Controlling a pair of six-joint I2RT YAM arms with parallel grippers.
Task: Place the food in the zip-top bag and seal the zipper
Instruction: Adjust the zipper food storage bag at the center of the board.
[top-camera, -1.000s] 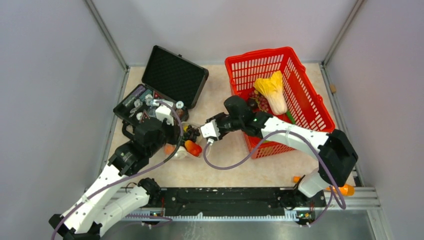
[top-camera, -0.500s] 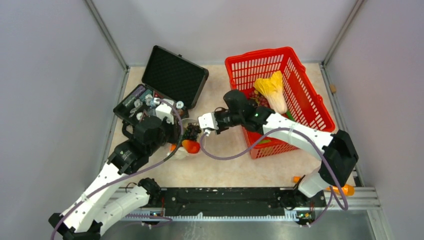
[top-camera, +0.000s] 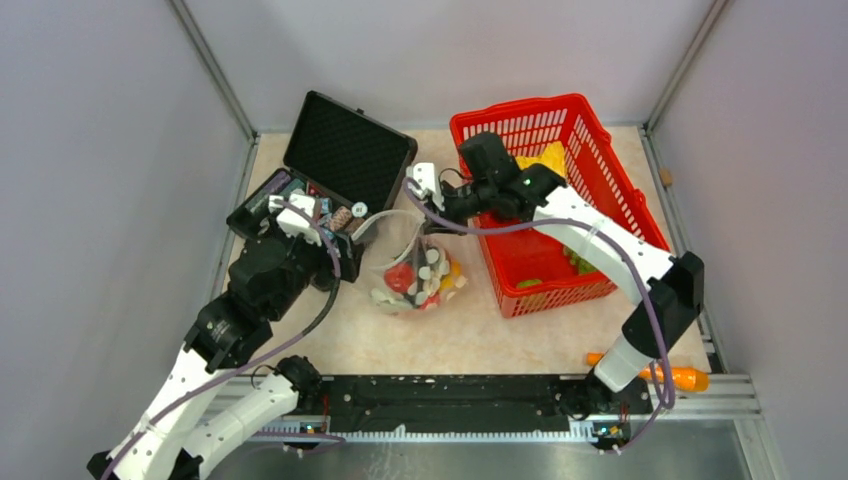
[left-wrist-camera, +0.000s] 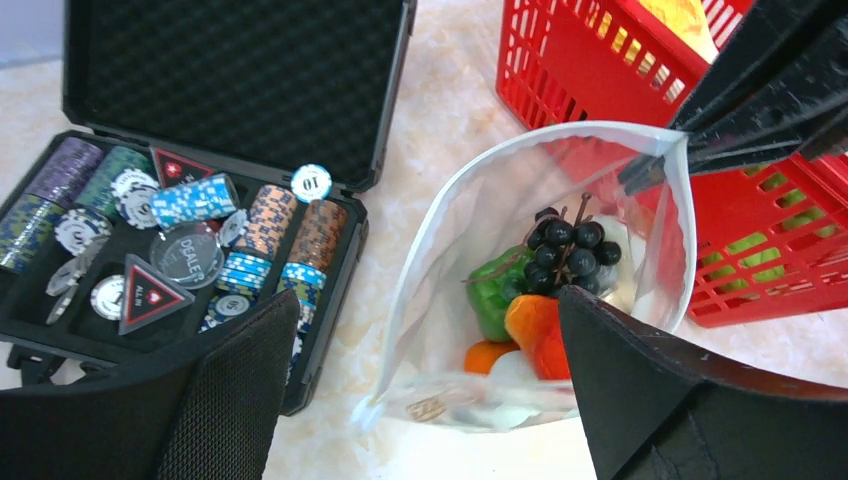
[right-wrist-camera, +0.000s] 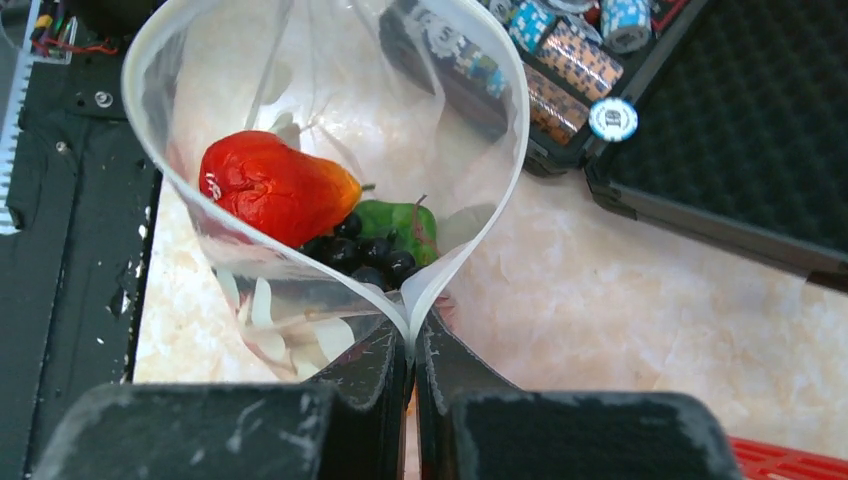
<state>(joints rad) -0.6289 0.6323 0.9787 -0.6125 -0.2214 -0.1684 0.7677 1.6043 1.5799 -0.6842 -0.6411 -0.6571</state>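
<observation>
The zip-top bag hangs with its mouth wide open, between the black case and the red basket. My right gripper is shut on the bag's rim at one corner of the zipper and holds it up. Food lies inside: a red fruit, dark grapes, a green pepper, an orange and a white mushroom. My left gripper is open on the bag's case side, its fingers off the plastic. From above, the right gripper is over the bag and the left gripper beside it.
A black case with poker chips lies open at the back left, close to the bag. The red basket at the right holds a pale cabbage, partly hidden by my right arm, and green pieces. An orange bottle lies by the near right rail.
My left gripper opened, let go of the bag and drew back toward the case. My right gripper shut on the bag's rim and lifted it toward the back, so the bag now hangs.
</observation>
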